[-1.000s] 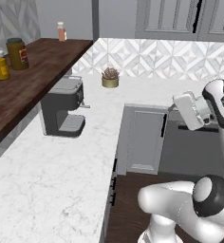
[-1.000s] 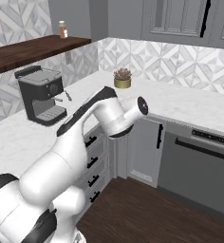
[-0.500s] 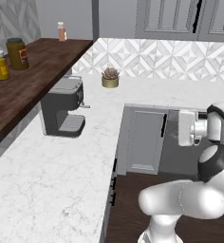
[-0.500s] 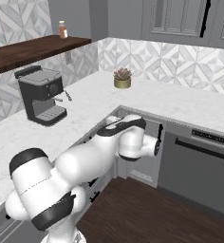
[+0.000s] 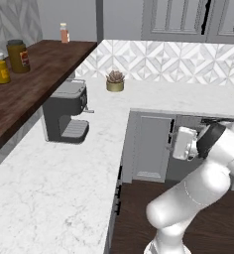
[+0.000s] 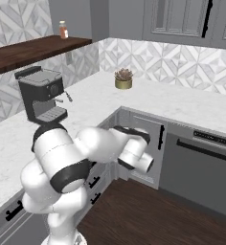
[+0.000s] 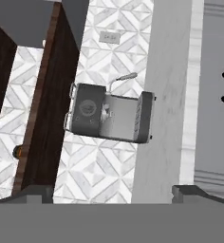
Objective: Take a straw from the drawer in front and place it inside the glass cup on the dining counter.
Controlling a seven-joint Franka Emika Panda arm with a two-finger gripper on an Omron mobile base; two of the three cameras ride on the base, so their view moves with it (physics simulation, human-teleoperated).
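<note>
My gripper (image 7: 114, 192) is open, its two dark fingertips (image 7: 34, 192) far apart with nothing between them. The white hand (image 5: 183, 144) hangs low in front of the grey corner cabinet, below the counter top, and points left toward the counter's drawer fronts (image 5: 118, 191). Those grey drawer fronts (image 6: 93, 184) with black handles are all shut; I cannot tell which is the task's drawer. The straw, the glass cup and the dining counter are out of view.
A dark coffee machine (image 5: 64, 111) stands on the white marble kitchen counter (image 5: 54, 183), seen rolled sideways in the hand view (image 7: 109, 116). A potted plant (image 6: 123, 79) sits in the corner. Jars (image 5: 10, 59) rest on the wooden shelf. A dark dishwasher front (image 6: 201, 167) is at right.
The arm has swung down from counter height to low in front of the corner cabinet, and the hand has turned toward the left. The jaws stayed open.
</note>
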